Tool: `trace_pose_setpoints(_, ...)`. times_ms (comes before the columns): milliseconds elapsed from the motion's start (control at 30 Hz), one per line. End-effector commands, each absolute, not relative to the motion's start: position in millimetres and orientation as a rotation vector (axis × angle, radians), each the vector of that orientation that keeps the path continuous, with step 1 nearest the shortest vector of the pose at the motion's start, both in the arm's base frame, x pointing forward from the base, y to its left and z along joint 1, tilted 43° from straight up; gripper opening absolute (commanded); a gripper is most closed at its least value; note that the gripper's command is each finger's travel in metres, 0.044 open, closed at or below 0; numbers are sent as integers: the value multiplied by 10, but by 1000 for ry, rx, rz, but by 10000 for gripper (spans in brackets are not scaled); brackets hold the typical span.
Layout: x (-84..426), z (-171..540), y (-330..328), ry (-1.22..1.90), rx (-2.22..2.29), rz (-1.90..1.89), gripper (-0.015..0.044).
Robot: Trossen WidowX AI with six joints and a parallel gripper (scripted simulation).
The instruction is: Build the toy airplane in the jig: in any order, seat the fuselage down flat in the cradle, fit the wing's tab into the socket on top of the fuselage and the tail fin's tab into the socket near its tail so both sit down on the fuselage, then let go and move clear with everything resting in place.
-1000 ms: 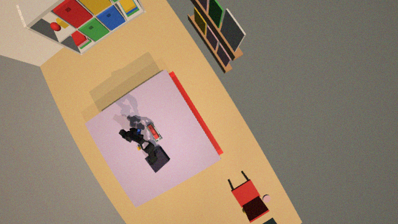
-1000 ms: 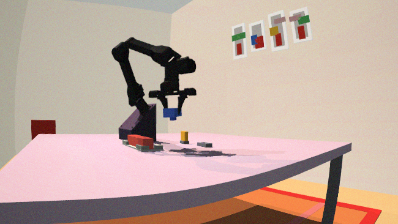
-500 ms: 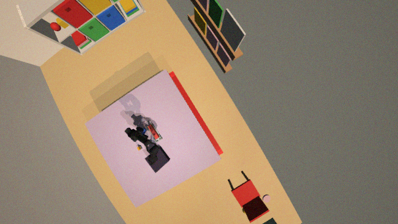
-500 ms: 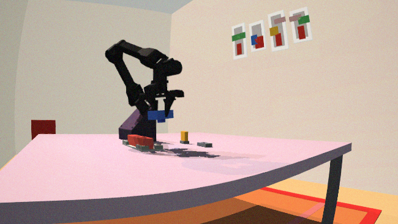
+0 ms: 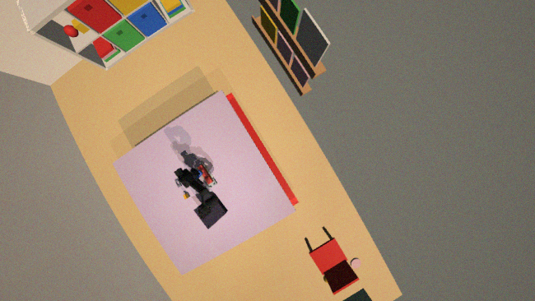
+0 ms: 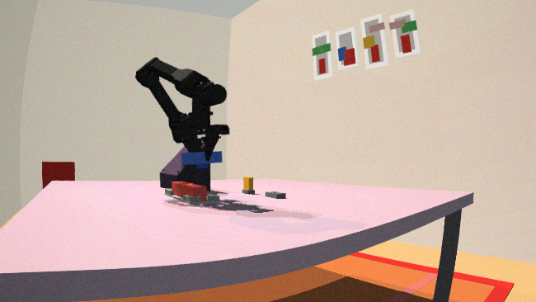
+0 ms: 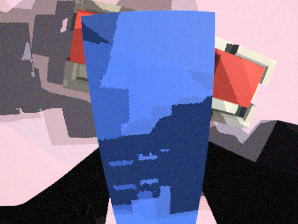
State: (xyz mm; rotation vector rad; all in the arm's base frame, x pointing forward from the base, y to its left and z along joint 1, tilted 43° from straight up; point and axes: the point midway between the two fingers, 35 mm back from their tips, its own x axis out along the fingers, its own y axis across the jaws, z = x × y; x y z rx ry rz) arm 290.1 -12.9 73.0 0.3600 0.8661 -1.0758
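The red fuselage (image 5: 207, 175) (image 6: 187, 190) (image 7: 241, 76) lies in the pale grey-green cradle (image 6: 192, 200) (image 7: 270, 74). It looks low and level there. My gripper (image 6: 202, 156) (image 7: 150, 145) is shut on the blue wing (image 6: 189, 158) and holds it level above the fuselage, with a clear gap below; its tab points down. In the wrist view the wing (image 7: 160, 60) crosses the fuselage at a slant and hides its middle and the wing socket. The yellow tail fin (image 5: 186, 195) (image 6: 247, 182) stands upright in a small grey stand (image 6: 248, 191), apart from the cradle.
A low grey holder (image 6: 275, 195) (image 5: 178, 182) lies on the pink table (image 5: 247, 189) (image 6: 103, 231), near the tail fin. The arm's dark base (image 5: 211, 210) stands behind the cradle in the exterior view. A red chair (image 5: 327, 255) stands on the floor beyond the table.
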Motion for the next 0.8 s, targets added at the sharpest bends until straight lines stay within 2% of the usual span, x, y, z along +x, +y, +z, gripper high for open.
trace_pose_setpoints(0, 2841, 758, -231, 828, 401, -1110, 0)
trace_pose_setpoints(567, 2587, 894, -615, 661, 587, -1233, 0)
trace_pose_setpoints(767, 2588, 894, -617, 661, 587, -1233, 157)
